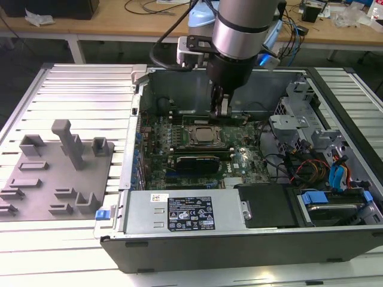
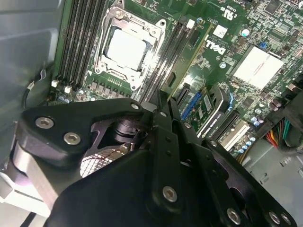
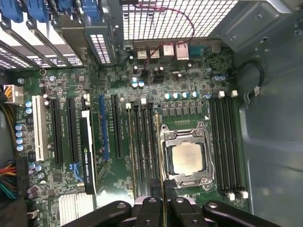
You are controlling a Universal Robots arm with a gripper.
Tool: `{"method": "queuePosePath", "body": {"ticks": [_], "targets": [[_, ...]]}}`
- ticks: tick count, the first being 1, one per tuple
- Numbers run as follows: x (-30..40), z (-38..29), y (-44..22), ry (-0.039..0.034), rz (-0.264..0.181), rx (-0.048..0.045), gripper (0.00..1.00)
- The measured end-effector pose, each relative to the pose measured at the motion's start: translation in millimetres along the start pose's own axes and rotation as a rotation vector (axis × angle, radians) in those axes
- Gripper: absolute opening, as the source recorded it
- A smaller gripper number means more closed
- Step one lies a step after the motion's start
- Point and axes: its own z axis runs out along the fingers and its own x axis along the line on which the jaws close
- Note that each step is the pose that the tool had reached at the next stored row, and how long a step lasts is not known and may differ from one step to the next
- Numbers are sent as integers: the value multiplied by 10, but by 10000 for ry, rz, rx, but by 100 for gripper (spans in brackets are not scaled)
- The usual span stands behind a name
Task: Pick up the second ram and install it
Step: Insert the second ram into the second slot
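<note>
Inside the open computer case [image 1: 335,113], the gripper [image 1: 222,106] hangs low over the motherboard [image 1: 239,156], just beside the CPU socket [image 1: 202,135]. Its two black fingers [image 3: 156,189] stand close together and pinch a thin upright strip between them: the second ram [image 3: 158,142], seen edge-on in the first wrist view as a narrow green and gold line running along the row of black memory slots [image 3: 142,142] beside the socket. So the jaws are closed on the stick, which is still held in the air above the board, not yet in a slot. In the second wrist view the fingertips [image 2: 163,101] meet above the same bank of slots [image 2: 165,61], with the silver CPU [image 2: 125,48] in its metal frame just beyond.

On the far side of the socket from the stick lies another bank of memory slots [image 3: 226,142] with white end clips. Farther from the socket than the held stick, a black graphics card [image 3: 87,151] stands in an expansion slot, near a blue slot [image 3: 102,127]. In the exterior view a grey power supply [image 1: 179,212] runs along the case's near wall, and a grey fixture tray [image 1: 57,173] with moulded holders lies well apart from the socket, outside the case on the exterior view's left.
</note>
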Motion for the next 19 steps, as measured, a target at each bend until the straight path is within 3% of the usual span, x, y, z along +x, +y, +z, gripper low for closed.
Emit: {"method": "queuePosePath", "body": {"ticks": [3,6,19], "targets": [[12,140,18,1,0,0,14],[18,224,19,1,-1,0,14],[32,354,11,0,0,0,14]]}}
